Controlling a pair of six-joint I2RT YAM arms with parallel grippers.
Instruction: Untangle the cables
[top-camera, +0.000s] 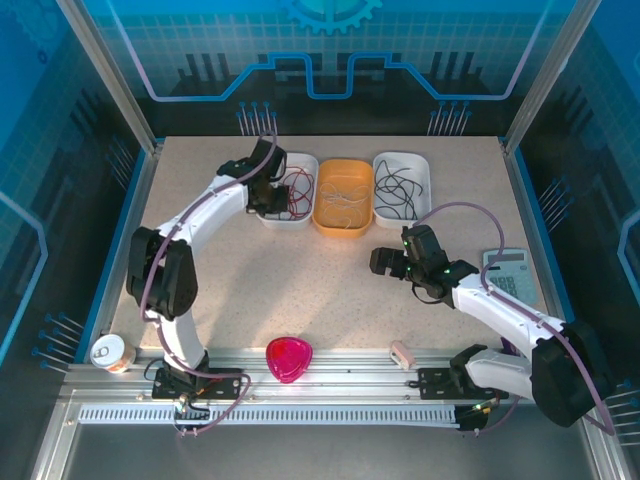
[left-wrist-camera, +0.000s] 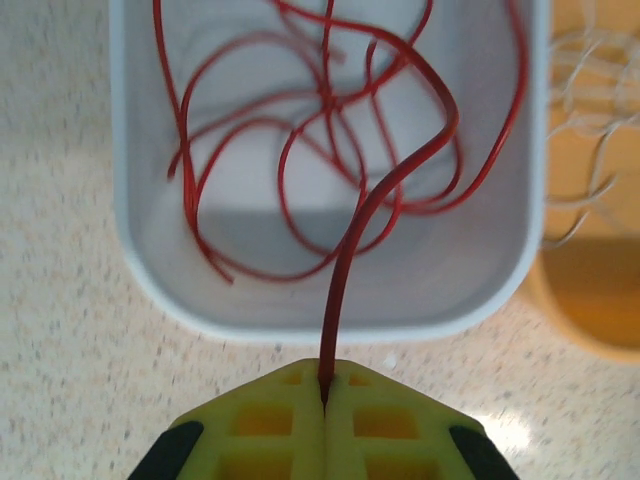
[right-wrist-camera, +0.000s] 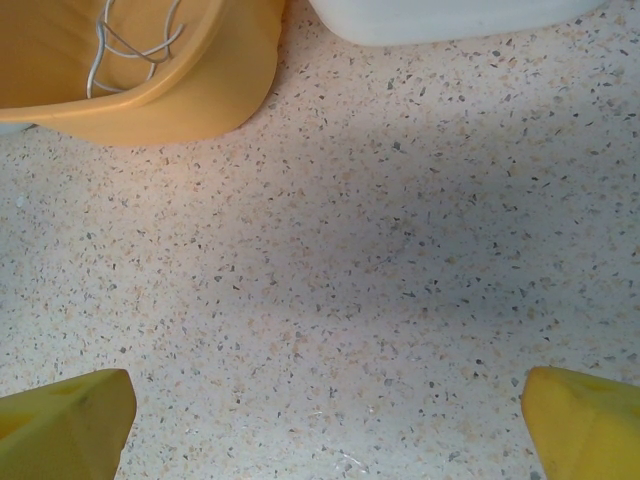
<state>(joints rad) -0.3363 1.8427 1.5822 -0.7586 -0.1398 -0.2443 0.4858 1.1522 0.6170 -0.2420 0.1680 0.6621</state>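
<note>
Red cable (left-wrist-camera: 345, 260) lies looped in a white tray (left-wrist-camera: 130, 230) just left of the orange tray (left-wrist-camera: 590, 300). One strand rises over that tray's near rim, clamped between the closed yellow fingers of the left gripper (left-wrist-camera: 325, 395). Pale cable (top-camera: 343, 195) is coiled inside the orange tray. Black cable (top-camera: 398, 188) sits in a second white tray (top-camera: 428, 170) just right of the orange tray. Right gripper (right-wrist-camera: 325, 425) hangs over the speckled tabletop (right-wrist-camera: 350, 250), nearer than the orange tray and to its right, fingers wide apart, holding nothing.
</note>
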